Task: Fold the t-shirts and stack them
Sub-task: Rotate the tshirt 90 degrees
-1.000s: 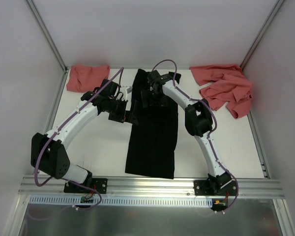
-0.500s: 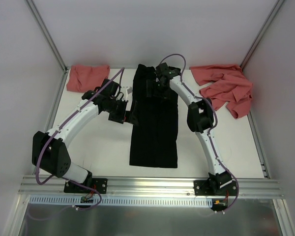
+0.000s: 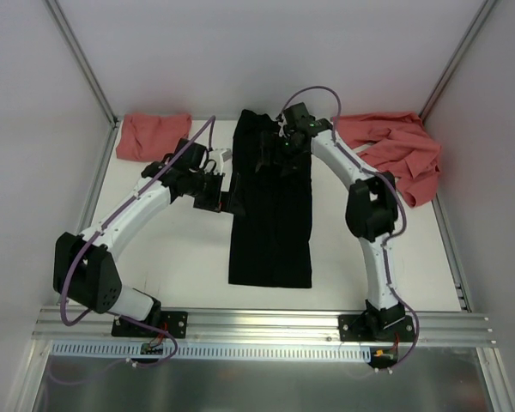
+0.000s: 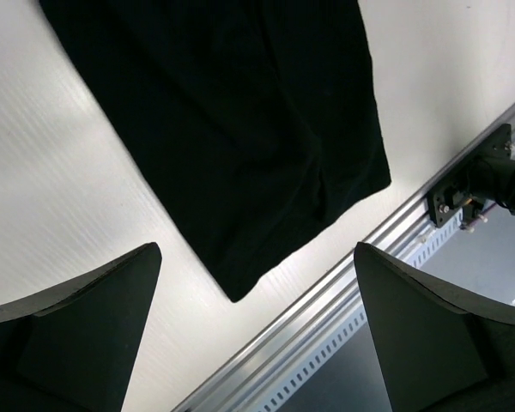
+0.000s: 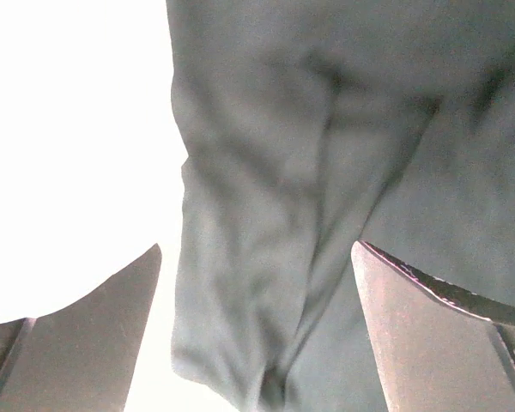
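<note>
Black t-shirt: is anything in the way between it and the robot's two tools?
Nothing visible is. The open right tool hangs directly over the black t-shirt; the open left tool sits at its left edge.

Centre shirt [image 3: 270, 223] between two outer shirts [image 3: 153, 135]

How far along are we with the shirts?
Done: black t-shirt folded lengthwise into a strip. In hand: nothing; left jaws and right jaws open near its far half. Left: crosswise folds, the crumpled red shirt far right, stacking.
</note>
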### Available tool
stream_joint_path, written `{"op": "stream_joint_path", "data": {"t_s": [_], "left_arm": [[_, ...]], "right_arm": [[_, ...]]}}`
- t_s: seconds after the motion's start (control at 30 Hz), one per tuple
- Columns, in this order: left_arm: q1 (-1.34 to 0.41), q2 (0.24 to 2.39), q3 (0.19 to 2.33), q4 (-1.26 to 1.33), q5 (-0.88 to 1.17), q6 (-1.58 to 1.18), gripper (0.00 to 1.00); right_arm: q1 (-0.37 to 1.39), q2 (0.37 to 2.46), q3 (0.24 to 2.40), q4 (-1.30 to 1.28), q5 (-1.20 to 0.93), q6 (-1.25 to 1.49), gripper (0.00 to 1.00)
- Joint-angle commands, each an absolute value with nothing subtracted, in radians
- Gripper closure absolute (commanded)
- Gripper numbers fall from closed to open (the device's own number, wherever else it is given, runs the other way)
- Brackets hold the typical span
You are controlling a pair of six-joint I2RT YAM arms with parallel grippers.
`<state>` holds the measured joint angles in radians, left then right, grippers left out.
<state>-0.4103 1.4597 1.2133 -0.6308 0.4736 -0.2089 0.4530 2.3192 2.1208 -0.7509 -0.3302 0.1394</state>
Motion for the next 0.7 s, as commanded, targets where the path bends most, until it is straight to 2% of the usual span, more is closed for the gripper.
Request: {"op": "stream_joint_path", "data": {"t_s": [0.0,0.2,0.23,0.33,0.43,0.57,0.67], "left_arm": [[-0.391,1.393,1.164,-0.522,0.583,-0.245,0.01],[-0.370,1.387,1.040,-0.502,0.758,-0.281,0.01],[-0.367,1.375,0.979,-0.491,0.774,-0.307,0.01],[-0.367,1.335,0.826,-0.405,0.830,-0.394,0.01],[-0.367,1.306,0.680,-0.309,0.868,-0.481,0.01],[-0.367,1.260,0.514,-0.172,0.903,-0.584,0.01],[-0.368,1.221,0.442,-0.126,0.890,-0.618,0.01]], "right_arm": [[0.480,1.978,1.982,-0.745,-0.325,0.095,0.00],[0.465,1.648,1.458,-0.746,-0.201,0.078,0.00],[0.463,1.569,1.301,-0.735,-0.193,0.090,0.01],[0.466,1.407,1.018,-0.695,-0.170,0.144,0.01],[0.477,1.271,0.820,-0.672,-0.150,0.201,0.00],[0.495,1.175,0.691,-0.643,-0.135,0.284,0.01],[0.506,1.178,0.676,-0.627,-0.130,0.288,0.00]]}}
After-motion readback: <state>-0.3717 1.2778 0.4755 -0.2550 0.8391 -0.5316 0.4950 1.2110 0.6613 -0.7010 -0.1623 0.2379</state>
